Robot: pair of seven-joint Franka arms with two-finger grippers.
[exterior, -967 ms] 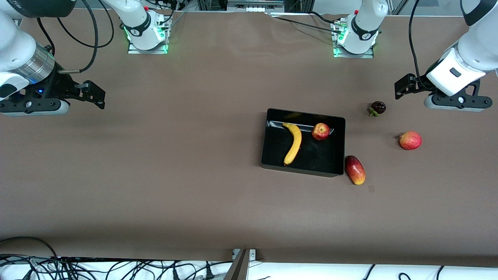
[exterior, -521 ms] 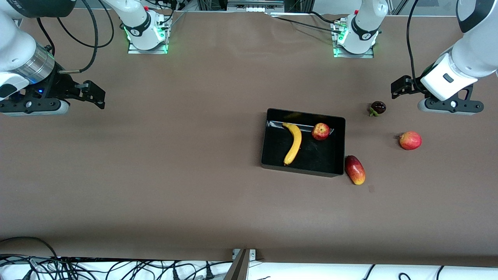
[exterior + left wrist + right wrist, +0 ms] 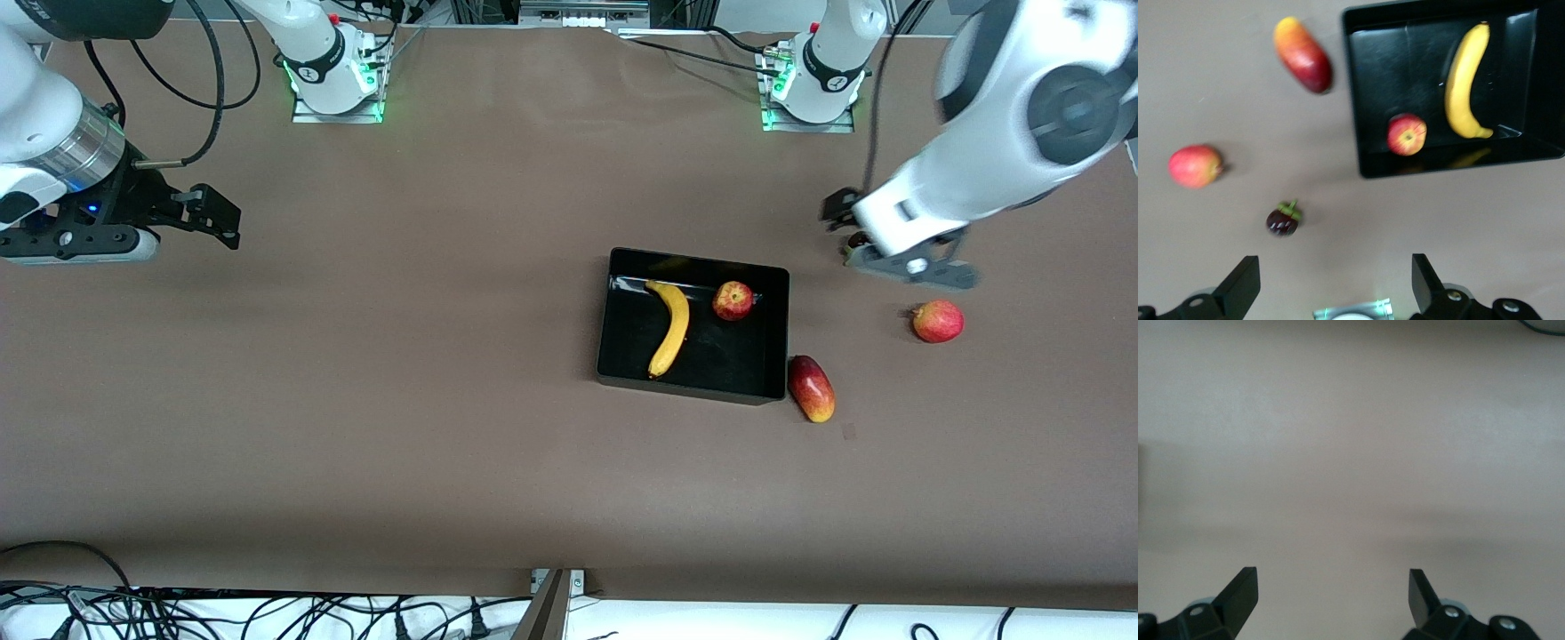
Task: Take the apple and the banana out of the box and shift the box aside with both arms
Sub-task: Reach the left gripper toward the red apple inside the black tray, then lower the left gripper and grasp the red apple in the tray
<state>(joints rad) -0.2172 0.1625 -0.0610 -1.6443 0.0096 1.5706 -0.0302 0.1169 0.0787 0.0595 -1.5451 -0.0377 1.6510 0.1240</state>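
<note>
**A:** Where is my left gripper (image 3: 843, 233) now?

**B:** My left gripper hangs in the air over the small dark purple mangosteen with a green stalk (image 3: 1283, 221), toward the left arm's end of the brown table (image 3: 400, 400). In the left wrist view its two black fingers (image 3: 1239, 288) stand wide apart, and nothing is between them.

**A:** And the things of the task?

**B:** The shallow rectangular glossy black plastic tray (image 3: 693, 378) lies flat on the table. The long curved yellow banana (image 3: 672, 326) lies inside it, on the side toward the right arm's end. The small round red-yellow apple (image 3: 733, 300) is also inside, beside the banana, near the tray corner that is farther from the front camera.

**A:** What lies outside the tray?

**B:** An oblong red-yellow mango (image 3: 811, 388) rests just beside the tray's near corner; I cannot tell if it touches the wall. A second round red-yellow fruit (image 3: 938, 321) sits on the table nearer to the front camera than the mangosteen, well apart from the tray.

**A:** And my right gripper (image 3: 213, 215)?

**B:** It waits over the bare table at the right arm's end. Its fingers (image 3: 1238, 593) are spread apart and hold nothing
</note>
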